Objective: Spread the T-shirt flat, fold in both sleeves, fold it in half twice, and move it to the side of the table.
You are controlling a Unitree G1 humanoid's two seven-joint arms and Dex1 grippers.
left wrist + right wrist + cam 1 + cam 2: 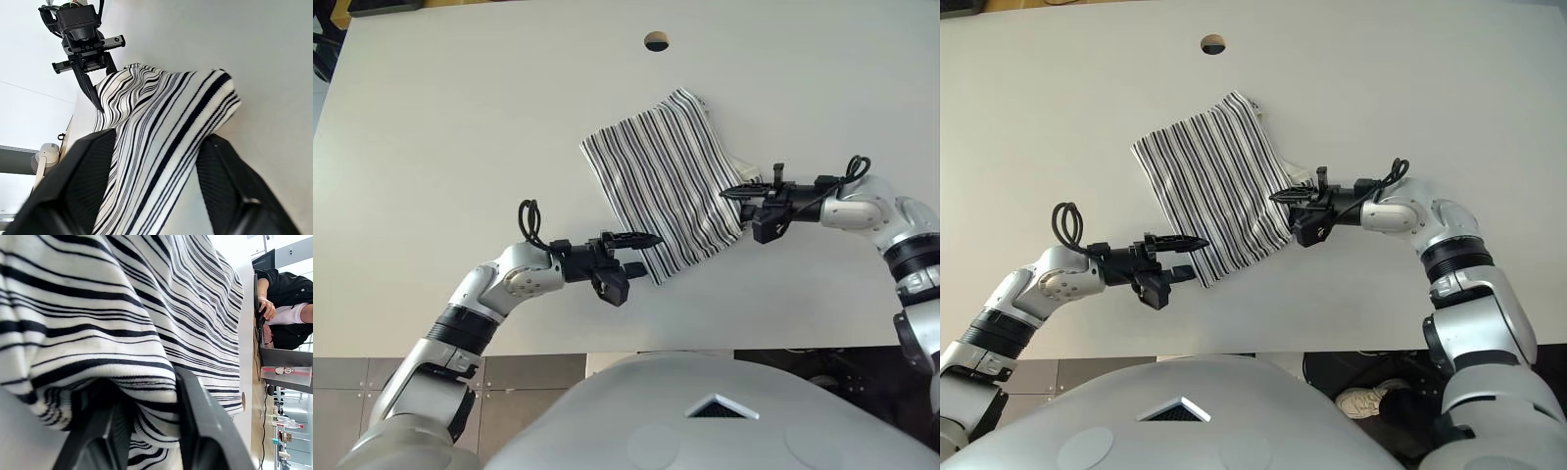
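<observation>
The black-and-white striped T-shirt (666, 181) lies folded into a slanted rectangle on the white table (460, 147). My left gripper (644, 253) is at the shirt's near corner. It is open, and the left wrist view shows the corner of the cloth (171, 122) bulging up between its two fingers. My right gripper (744, 208) is at the shirt's right corner, open around the bunched edge of the fabric (122, 357). The left wrist view also shows the right gripper (90, 68) at the far end of the shirt.
A round cable hole (656, 41) sits in the table beyond the shirt. Bare tabletop stretches wide to the left and behind. The table's front edge (607, 351) runs close below both arms.
</observation>
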